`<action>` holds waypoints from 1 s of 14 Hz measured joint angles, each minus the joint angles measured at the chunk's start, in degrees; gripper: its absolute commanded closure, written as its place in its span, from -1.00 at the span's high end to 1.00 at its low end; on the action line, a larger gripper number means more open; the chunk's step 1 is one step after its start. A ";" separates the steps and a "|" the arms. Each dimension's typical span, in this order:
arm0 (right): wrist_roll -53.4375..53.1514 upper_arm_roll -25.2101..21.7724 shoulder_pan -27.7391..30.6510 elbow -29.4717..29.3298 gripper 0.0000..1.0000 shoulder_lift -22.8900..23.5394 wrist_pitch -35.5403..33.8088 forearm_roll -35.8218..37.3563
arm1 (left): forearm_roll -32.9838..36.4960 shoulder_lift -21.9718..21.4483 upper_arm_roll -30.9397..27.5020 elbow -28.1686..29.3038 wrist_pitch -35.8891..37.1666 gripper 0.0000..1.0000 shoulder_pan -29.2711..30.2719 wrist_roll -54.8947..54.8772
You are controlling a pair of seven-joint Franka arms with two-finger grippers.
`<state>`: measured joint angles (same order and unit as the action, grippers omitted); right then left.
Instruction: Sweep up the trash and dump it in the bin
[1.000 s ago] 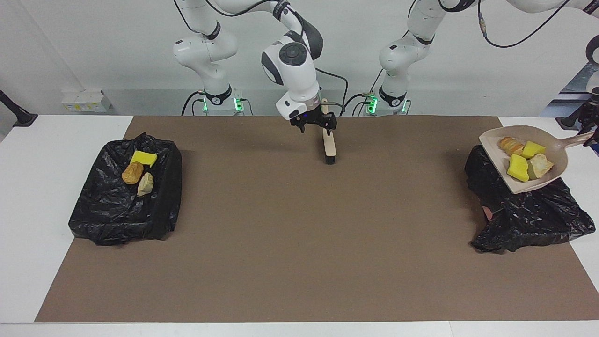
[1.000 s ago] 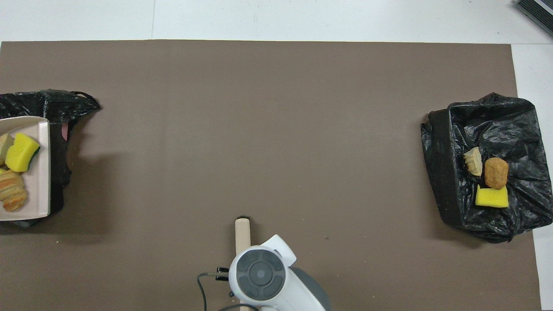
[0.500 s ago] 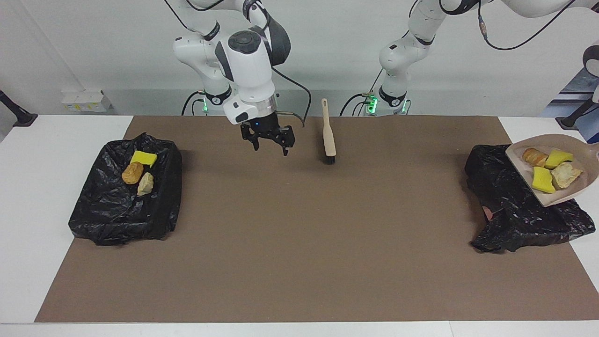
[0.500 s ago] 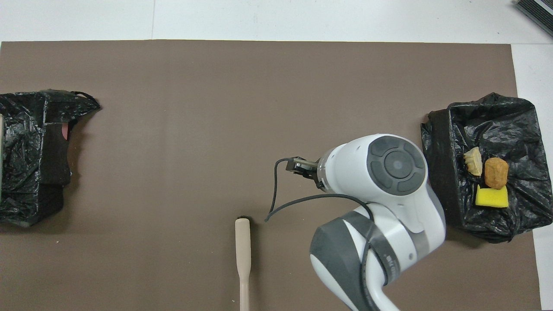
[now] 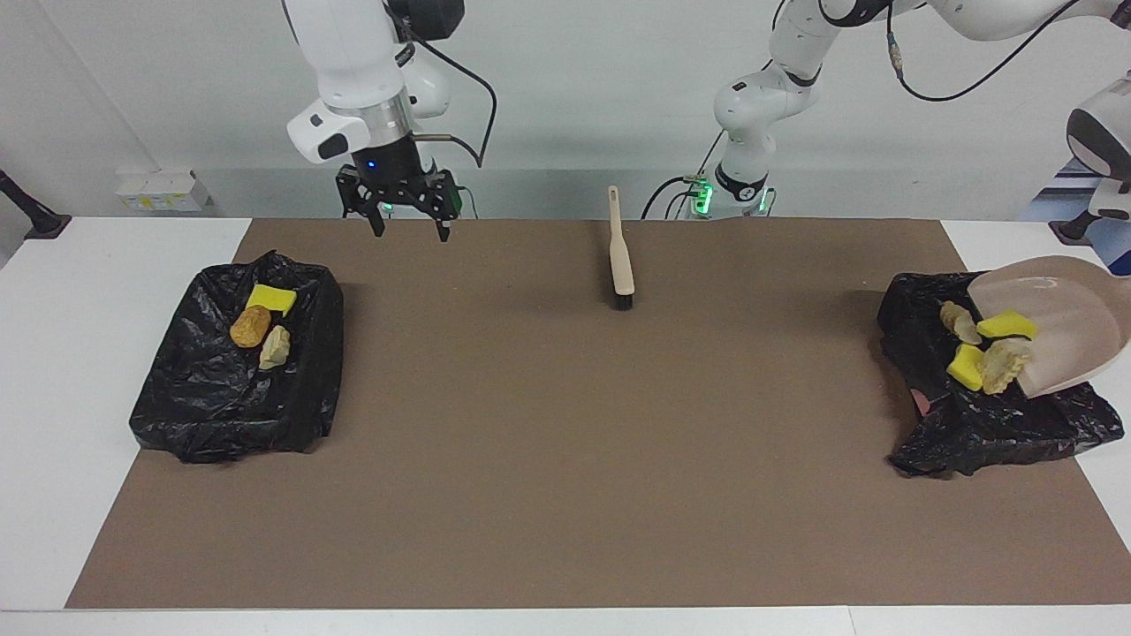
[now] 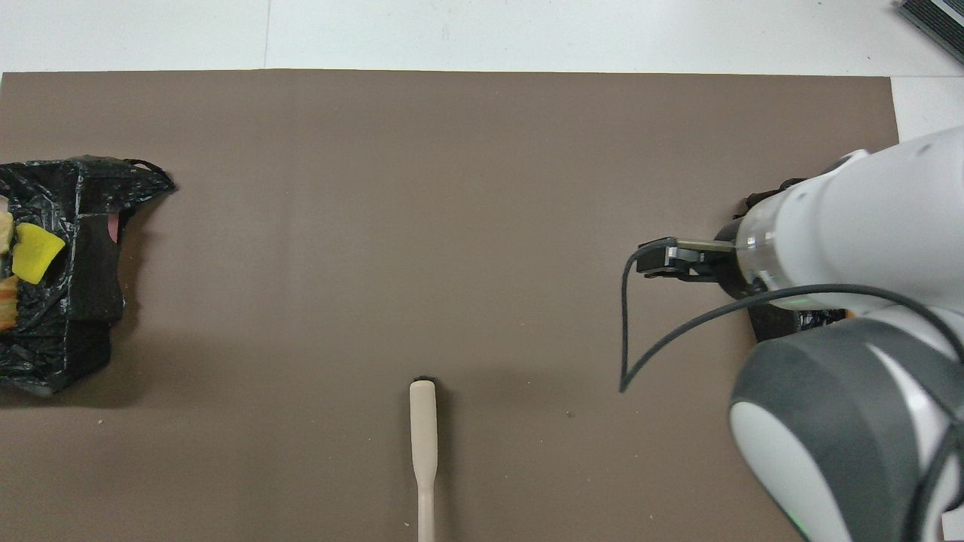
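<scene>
A white table (image 5: pixel 53 371) carries a wide brown mat (image 5: pixel 565 424) that covers most of its top. Two bins lined with black plastic sit on the mat, one at each end. The bin at the right arm's end (image 5: pixel 234 371) holds three pieces of trash (image 5: pixel 262 327): a yellow sponge chunk, an orange-tan roll and a pale rock-like lump, lying close together. The bin at the left arm's end (image 5: pixel 990 415) lies under a beige dustpan (image 5: pixel 1051 318), which is tipped steeply toward it. Four more pieces (image 5: pixel 981 349), yellow sponge chunks and tan lumps, sit at the pan's lower lip, over the black liner.

The left arm reaches in from the edge of the facing view. Its claw is out of sight there, partly closed, and what it pinches cannot be seen.

The right claw (image 5: pixel 399 212) hangs in the air over the mat, near the bin at its own end, with its fingers spread and nothing between them. The three pieces in that bin lie below it and apart from it.

A beige brush (image 5: pixel 621 256) lies alone on the mat, midway between the two bins, its dark bristles pointing away from the robots.
</scene>
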<state>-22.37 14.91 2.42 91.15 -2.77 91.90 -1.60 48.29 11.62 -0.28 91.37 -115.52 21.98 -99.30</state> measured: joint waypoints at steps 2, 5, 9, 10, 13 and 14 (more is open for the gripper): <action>0.09 -1.50 0.01 -3.44 1.00 -0.02 -5.03 1.50 | 4.78 -1.17 0.02 1.55 0.04 -1.00 -0.91 3.34; 0.14 -3.53 0.08 -7.61 1.00 0.16 -12.07 3.10 | 10.59 -2.89 0.02 3.46 0.07 -1.00 -1.57 5.91; 2.42 -4.10 0.18 -9.54 1.00 0.85 -14.14 3.74 | 12.41 -5.44 0.06 3.59 0.07 -1.00 -1.58 6.17; 2.45 -4.13 0.18 -9.62 1.00 1.00 -14.14 3.74 | 12.23 -6.06 0.15 3.60 0.15 -1.00 -1.63 6.18; 2.46 -4.39 0.18 -9.68 1.00 1.23 -14.14 3.74 | 5.28 -6.98 0.40 3.78 2.29 -1.00 -2.31 7.53; 2.47 -4.43 0.18 -9.69 1.00 1.27 -14.13 3.74 | 2.02 -6.99 0.55 3.84 3.76 -1.00 -2.56 8.89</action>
<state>-19.90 10.48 2.60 81.47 -1.50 77.77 2.14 50.30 4.64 0.28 95.22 -111.76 19.42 -90.42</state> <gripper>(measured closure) 0.000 0.687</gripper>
